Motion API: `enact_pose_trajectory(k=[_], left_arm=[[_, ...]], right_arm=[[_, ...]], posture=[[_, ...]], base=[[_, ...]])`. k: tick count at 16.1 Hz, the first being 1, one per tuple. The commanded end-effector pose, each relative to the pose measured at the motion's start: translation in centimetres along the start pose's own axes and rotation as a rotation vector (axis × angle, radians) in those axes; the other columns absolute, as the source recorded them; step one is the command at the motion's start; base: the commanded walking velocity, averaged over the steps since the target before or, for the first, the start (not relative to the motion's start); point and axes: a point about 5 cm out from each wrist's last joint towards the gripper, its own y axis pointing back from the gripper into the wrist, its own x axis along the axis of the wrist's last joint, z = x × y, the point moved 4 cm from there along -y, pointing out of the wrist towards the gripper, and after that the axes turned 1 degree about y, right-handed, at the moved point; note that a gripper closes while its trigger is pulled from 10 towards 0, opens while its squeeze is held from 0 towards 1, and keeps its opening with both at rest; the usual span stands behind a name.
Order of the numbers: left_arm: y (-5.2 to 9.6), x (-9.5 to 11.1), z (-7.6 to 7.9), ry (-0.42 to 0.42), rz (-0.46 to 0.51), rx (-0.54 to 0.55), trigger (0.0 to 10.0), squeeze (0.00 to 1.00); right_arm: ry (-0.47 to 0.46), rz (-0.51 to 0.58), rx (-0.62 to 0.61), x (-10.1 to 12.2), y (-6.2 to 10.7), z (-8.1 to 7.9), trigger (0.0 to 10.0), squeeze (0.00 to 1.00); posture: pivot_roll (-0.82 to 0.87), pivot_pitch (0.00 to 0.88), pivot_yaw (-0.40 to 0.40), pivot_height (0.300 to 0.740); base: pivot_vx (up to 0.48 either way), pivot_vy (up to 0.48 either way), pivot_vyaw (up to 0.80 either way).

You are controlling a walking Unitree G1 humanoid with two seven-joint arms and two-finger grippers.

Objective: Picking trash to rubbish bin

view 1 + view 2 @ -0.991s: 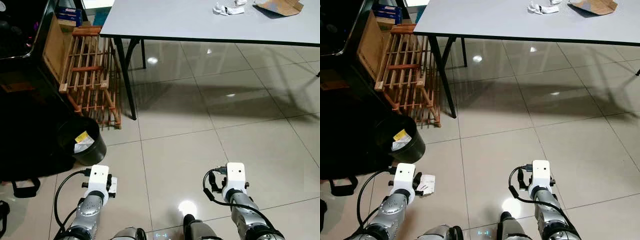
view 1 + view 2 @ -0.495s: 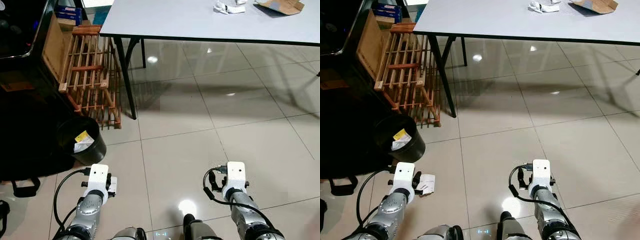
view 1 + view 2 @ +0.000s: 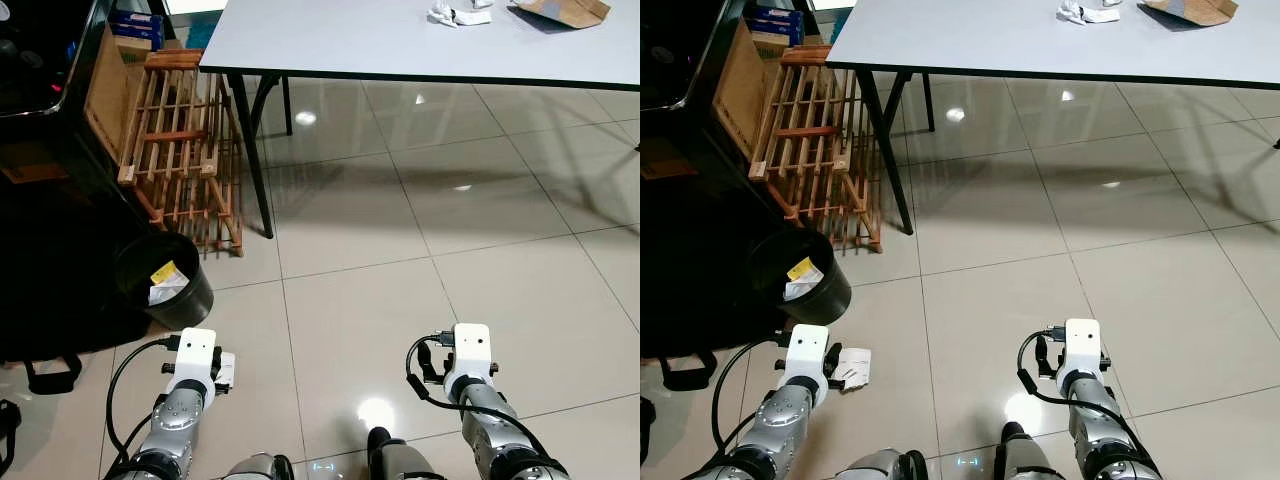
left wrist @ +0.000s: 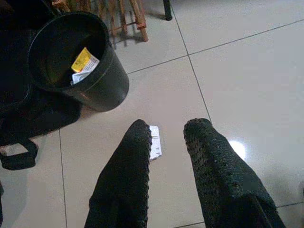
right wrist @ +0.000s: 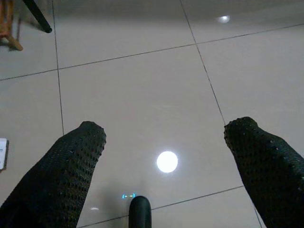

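**Flat paper scrap on slick tile, bin close by: an easy piece to fumble**

The left gripper (image 4: 166,128) hangs above the floor with its fingers apart and nothing between them; the white paper scrap (image 3: 852,367) lies flat on the tile at the lower left of the head view, just beside that wrist and partly hidden by one finger in the left wrist view. The black rubbish bin (image 3: 165,283), already holding a yellow and white wrapper, stands near it, further up the left side of the frame. The right gripper (image 5: 164,137) is spread wide over bare glossy tile, holding nothing. The likely trouble, as I judge it: the scrap is thin and flush with a smooth floor, so closing fingers may slide it away or shut over it without catching. More trash, crumpled white paper (image 3: 452,15), sits on the grey table (image 3: 330,40) at the top of the frame, well apart from the bin.
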Motion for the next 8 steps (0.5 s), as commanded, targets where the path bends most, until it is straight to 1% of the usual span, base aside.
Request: enact_pose_trajectory(k=[1,5,8], left_arm=[[0.32,-1.07,-0.13,-0.004,-0.036,-0.003,10.0,0.00],[0.22,-0.84,0.02,-0.001,-0.032,-0.004,10.0,0.00],[0.18,-0.75,-0.18,-0.003,-0.030,-0.001,10.0,0.00]], right_arm=[[-0.011,-0.028,-0.005,-1.06,0.37,0.08,10.0,0.00],[-0.008,-0.029,-0.001,-1.09,0.37,0.01,10.0,0.00],[-0.009,-0.030,0.003,-1.13,0.37,-0.17,10.0,0.00]], posture=[[-0.02,0.195,0.065,0.740],[-0.02,0.186,0.066,0.740],[-0.02,0.175,0.069,0.740]], base=[[0.000,0.000,0.00],[0.000,0.000,0.00],[0.000,0.000,0.00]])
